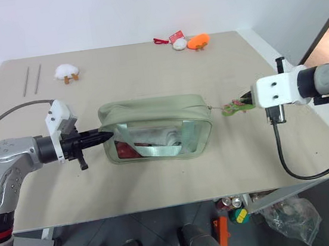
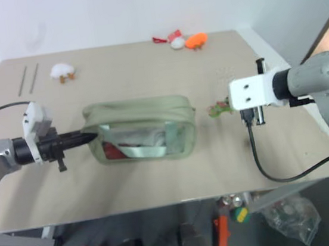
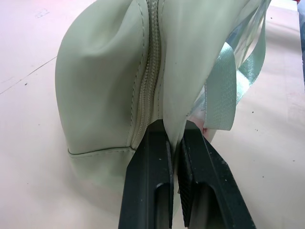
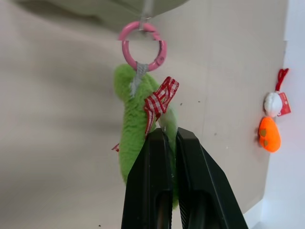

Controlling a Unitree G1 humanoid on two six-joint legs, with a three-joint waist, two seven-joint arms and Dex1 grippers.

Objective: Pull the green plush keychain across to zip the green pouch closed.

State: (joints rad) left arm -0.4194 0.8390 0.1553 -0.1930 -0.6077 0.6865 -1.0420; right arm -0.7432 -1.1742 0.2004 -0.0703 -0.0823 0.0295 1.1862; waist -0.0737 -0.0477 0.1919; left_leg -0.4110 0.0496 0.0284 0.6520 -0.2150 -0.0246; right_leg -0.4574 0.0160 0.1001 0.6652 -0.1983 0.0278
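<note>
From my remote station I watched the green pouch (image 1: 156, 130) lie near the middle of a beige counter (image 1: 160, 183) set against a white wall (image 1: 138, 9), its zipper run shut, my left claw (image 3: 174, 143) pinching a fold of fabric at its left end. My right claw (image 4: 169, 138) was pressed together on the green plush keychain (image 4: 131, 129), held just off the pouch's right end by a pink ring (image 4: 142, 45). A white plush toy (image 1: 66, 72) and two thin rods (image 1: 32, 79) sat at the far left, a white-and-orange plush pair (image 1: 192, 41) at the far edge, and clutter lay on the dark floor (image 1: 154, 232) below the counter's near edge.
</note>
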